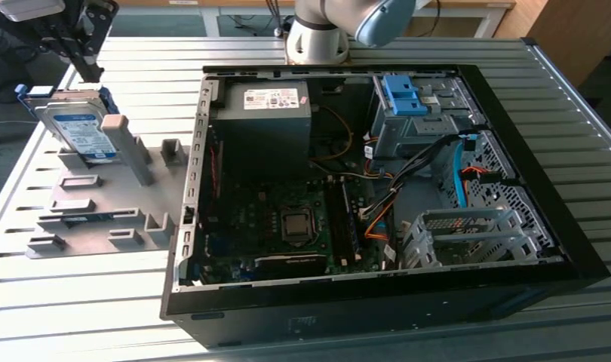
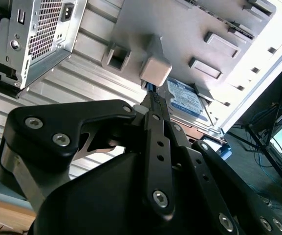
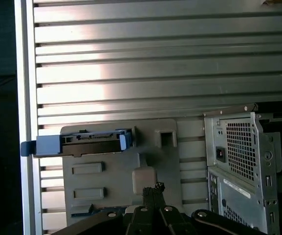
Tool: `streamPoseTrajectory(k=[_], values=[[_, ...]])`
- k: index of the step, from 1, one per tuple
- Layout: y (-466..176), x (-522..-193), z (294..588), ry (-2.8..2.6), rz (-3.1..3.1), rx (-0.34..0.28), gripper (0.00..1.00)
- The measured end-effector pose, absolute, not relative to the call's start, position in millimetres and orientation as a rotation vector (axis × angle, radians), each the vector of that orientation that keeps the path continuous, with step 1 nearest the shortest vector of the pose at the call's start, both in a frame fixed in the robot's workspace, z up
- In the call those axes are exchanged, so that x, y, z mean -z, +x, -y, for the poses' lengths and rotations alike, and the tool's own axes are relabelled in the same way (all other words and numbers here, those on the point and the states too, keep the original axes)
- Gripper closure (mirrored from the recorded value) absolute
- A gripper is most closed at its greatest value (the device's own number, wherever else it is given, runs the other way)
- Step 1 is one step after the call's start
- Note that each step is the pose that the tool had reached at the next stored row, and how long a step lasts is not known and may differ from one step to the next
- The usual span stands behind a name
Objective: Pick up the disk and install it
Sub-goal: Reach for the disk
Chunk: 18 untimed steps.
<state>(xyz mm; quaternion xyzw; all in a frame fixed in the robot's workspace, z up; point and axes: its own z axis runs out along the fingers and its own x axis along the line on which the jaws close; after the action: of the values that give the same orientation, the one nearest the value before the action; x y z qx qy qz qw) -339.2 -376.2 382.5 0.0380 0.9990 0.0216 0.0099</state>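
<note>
The flat silver disk in its bright blue plastic frame (image 1: 79,130) leans propped in the grey slotted fixture plate (image 1: 94,207), likely to offer an edge for grasping; the black gripper (image 1: 87,72) hovers close above it, fingers together and empty; the open black computer case (image 1: 386,188) lies beside.

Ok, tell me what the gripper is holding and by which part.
Nothing is held. The gripper is shut with nothing between its fingers and hangs clear of the disk, which leans in the grey stand.

Bright daylight on ribbed silver metal table (image 1: 547,113), strongest toward nine o'clock in the exterior view. Dim inside open black computer case (image 1: 406,309).
</note>
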Motion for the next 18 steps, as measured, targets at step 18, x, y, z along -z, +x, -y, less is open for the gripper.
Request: streamPoseTrajectory(k=[18], values=[[-366.3,-382.3,375.5,0.119,-3.119,-0.067,0.89]])
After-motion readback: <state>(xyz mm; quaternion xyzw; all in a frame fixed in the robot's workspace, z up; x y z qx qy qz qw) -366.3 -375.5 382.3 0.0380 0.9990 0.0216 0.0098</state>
